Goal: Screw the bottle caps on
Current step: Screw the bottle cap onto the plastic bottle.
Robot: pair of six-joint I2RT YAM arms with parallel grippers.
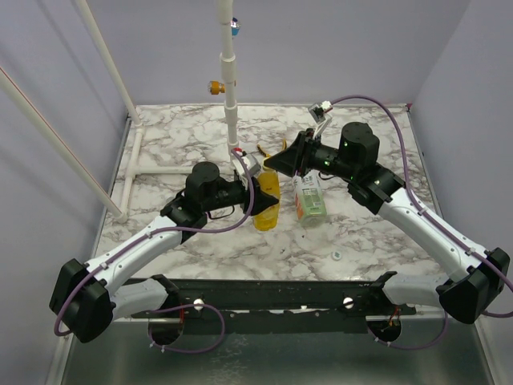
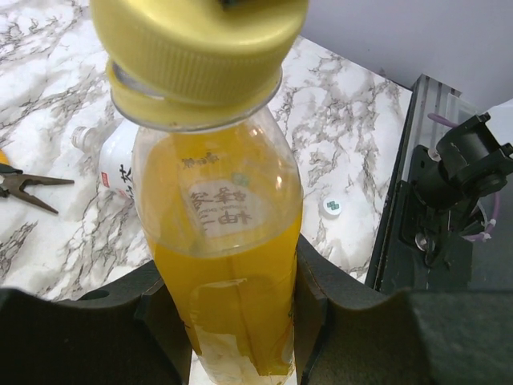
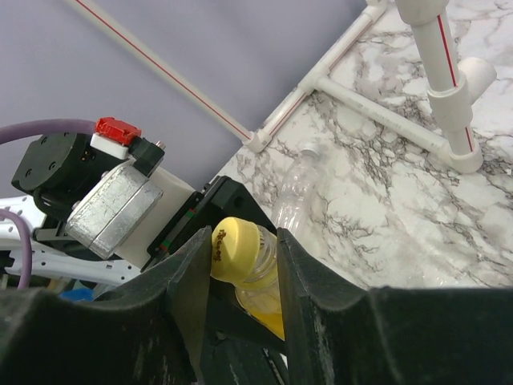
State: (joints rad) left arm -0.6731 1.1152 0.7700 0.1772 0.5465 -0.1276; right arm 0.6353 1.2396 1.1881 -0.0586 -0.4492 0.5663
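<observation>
— Marble table point(image 1: 200, 249), near edge: a whitish cap point(image 1: 337, 256) is lying loose. What is happening just beyond it?
— The left gripper point(image 2: 236, 317) is clamping the yellow bottle point(image 2: 228, 257) by its body, while the right gripper point(image 3: 244, 261) is pinching the yellow cap point(image 3: 234, 249) on its neck. Threading appears to be in hand.
— And next?
— Probably the right wrist is going to have to twist against a steady left. Beside them the clear bottle point(image 1: 309, 200) is lying uncapped, with the white pipe frame point(image 1: 230, 96) standing behind.
</observation>
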